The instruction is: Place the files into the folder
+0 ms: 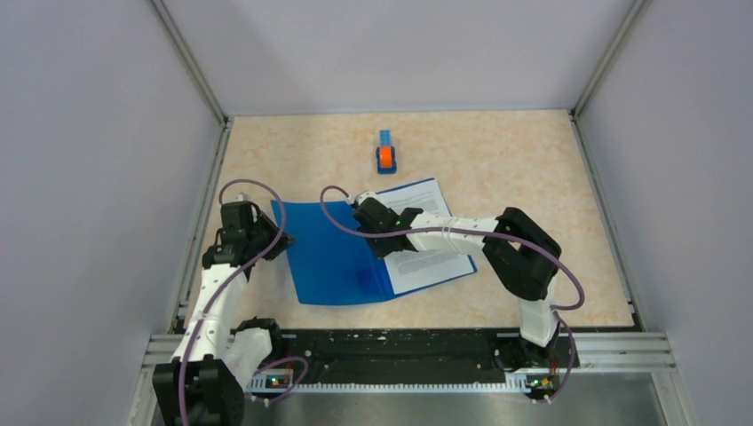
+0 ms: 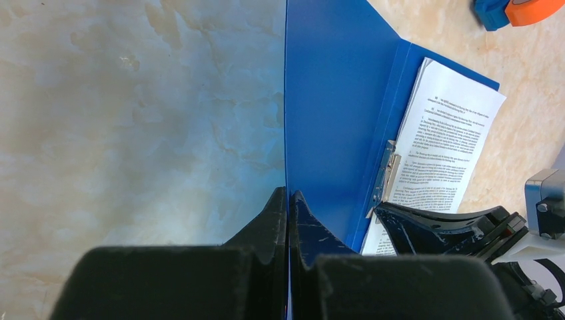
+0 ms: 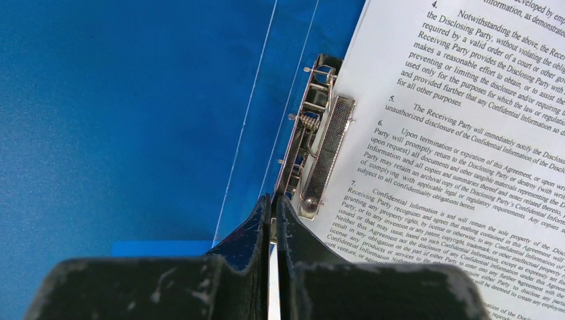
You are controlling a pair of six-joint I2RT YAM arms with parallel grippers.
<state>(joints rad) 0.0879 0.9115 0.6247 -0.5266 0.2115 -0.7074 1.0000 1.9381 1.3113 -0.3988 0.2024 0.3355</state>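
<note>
The blue folder [image 1: 333,257] lies open at the table's middle. The files [image 1: 424,197], white sheets of dense text, lie on its right half beside the metal spine clip [image 3: 320,140]. My left gripper [image 1: 266,232] is shut on the outer edge of the folder's left cover, which stands edge-on between its fingers in the left wrist view [image 2: 288,195]. My right gripper [image 1: 380,232] is over the spine, its jaws closed on the near end of the clip [image 3: 273,200]. The folder [image 2: 333,100], files [image 2: 446,133] and clip [image 2: 385,175] also show in the left wrist view.
A small blue-and-orange object [image 1: 386,157] sits on the table behind the folder, also at the top right of the left wrist view [image 2: 520,10]. Grey walls enclose the table on the left, back and right. My right arm [image 1: 524,253] reaches across the files.
</note>
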